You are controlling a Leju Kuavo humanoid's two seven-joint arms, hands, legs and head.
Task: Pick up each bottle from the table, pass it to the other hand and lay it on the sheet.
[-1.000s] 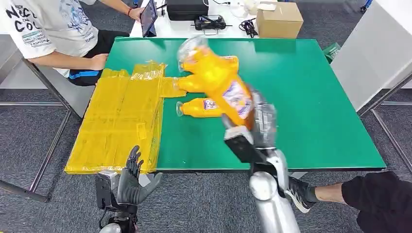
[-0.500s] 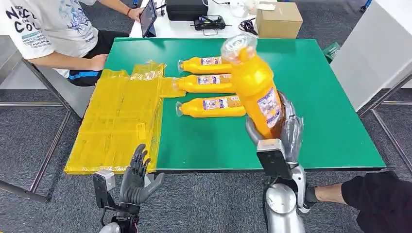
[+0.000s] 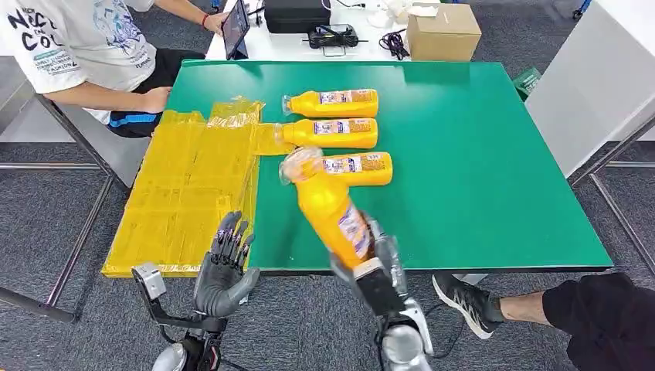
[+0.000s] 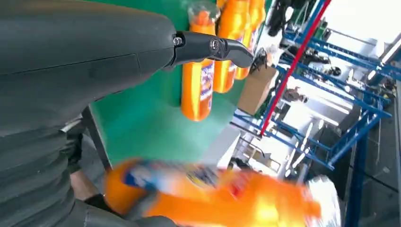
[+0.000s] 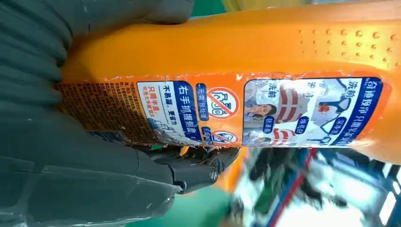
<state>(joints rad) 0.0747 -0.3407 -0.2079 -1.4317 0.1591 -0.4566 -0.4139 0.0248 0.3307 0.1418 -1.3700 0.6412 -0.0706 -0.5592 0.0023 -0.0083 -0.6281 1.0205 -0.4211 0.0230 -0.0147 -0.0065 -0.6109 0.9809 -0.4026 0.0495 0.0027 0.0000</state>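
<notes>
Now the right hand [image 3: 376, 267] grips an orange bottle [image 3: 328, 207] by its base, tilted cap-first toward the left hand [image 3: 225, 270], which waits empty with fingers spread beside the yellow sheet [image 3: 189, 193], evidently readying the handover above the desk [image 3: 494, 170] edge.

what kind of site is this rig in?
Looks like an indoor lab or workshop test cell, not a home: grey carpet tiles, a green work table staged with identical orange bottles, and blue metal racking behind.
</notes>
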